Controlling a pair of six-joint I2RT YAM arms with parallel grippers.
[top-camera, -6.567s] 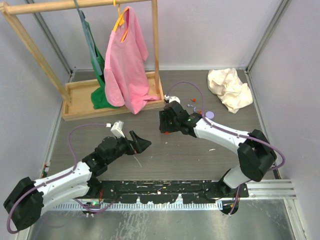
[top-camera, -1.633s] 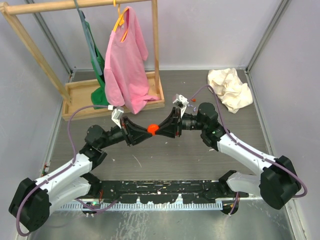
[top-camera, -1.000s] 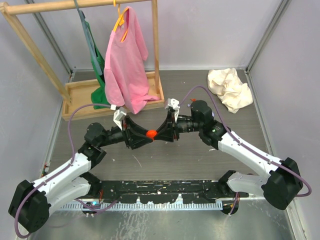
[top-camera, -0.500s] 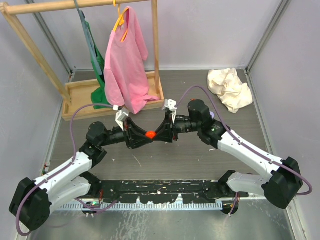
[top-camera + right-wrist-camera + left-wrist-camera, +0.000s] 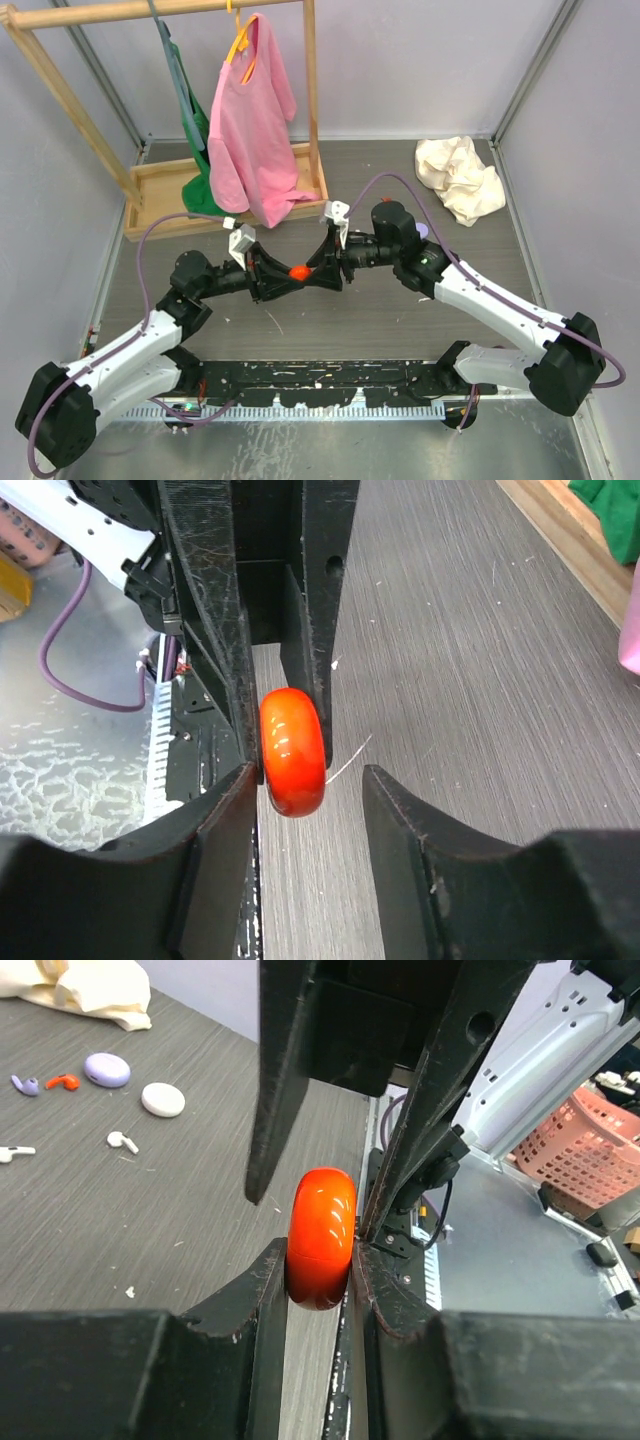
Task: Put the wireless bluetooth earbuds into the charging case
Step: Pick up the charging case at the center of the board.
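Note:
A round red charging case [image 5: 297,271] hangs above the table between the two arms. My left gripper [image 5: 288,276] is shut on it, and both pads press its flat sides [image 5: 322,1235]. My right gripper [image 5: 310,775] stands open around the same case [image 5: 292,750]; there is a clear gap on one side. On the table in the left wrist view lie a lilac earbud [image 5: 22,1084], a red earbud [image 5: 62,1081] and two white earbuds [image 5: 122,1141], next to a lilac case [image 5: 107,1069] and a white case [image 5: 162,1099].
A wooden clothes rack [image 5: 160,195] with a pink shirt [image 5: 250,120] and a green garment stands at the back left. A crumpled cream cloth [image 5: 460,178] lies at the back right. Grey walls close in the table.
My left gripper has closed onto the red case while my right gripper has opened off it. My right gripper has drifted slightly left.

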